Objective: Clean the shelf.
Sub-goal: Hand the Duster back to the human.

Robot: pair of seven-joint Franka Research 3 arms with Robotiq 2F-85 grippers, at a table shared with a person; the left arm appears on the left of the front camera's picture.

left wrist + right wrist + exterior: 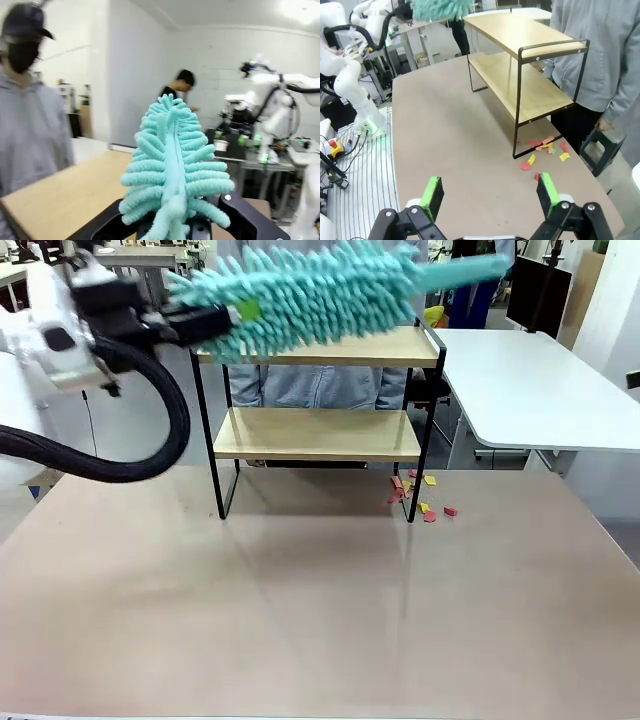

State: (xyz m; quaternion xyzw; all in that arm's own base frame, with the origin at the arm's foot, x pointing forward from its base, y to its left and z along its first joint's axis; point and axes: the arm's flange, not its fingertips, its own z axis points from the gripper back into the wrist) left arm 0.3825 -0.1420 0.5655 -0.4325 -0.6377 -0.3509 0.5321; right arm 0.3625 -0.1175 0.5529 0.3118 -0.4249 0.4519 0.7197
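Note:
The shelf (pixel 320 350) stands at the far middle of the table, two light wooden boards in a thin black frame. A fluffy teal duster (pixel 310 290) is held up slanted near its top board, handle end pointing right. My left gripper (pixel 235 318) is shut on the duster's near end, just left of the top board. In the left wrist view the duster (pixel 172 170) rises between the left gripper's (pixel 180 227) black fingers, with the top board (pixel 55 200) off to the left. My right gripper (pixel 490 195) hangs open above the table, well short of the shelf (pixel 530 37), with nothing between its green pads.
Red and yellow paper scraps (pixel 420 495) lie on the table by the shelf's right legs. A person in a grey hoodie (pixel 605 50) stands right behind the shelf, beside a black stool (pixel 600 145). A white table (pixel 540 380) adjoins at the right.

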